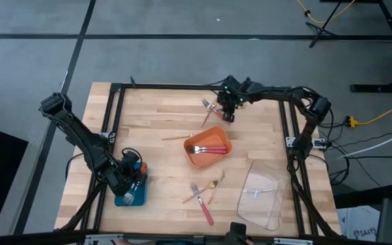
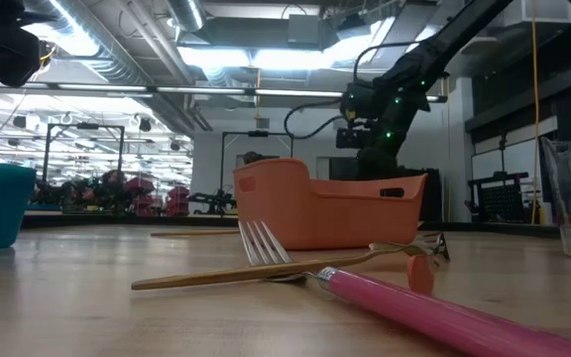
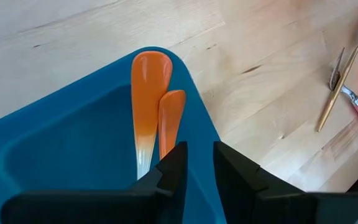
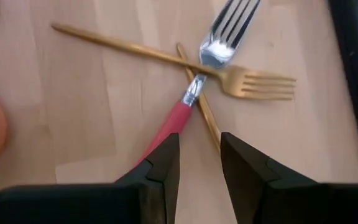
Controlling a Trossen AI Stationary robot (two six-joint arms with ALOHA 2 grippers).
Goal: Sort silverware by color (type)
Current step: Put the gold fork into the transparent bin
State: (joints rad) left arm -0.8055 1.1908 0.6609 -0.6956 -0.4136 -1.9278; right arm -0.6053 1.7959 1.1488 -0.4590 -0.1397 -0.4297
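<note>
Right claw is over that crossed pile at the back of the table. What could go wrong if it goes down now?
The red-handled fork lies crossed with two gold forks, so the open right claw might pinch a gold handle along with it, or flick the pile apart. A mixed grab would put gold in the orange tray with the red ones. The left claw hovers above the blue tray, out of the way.
</note>
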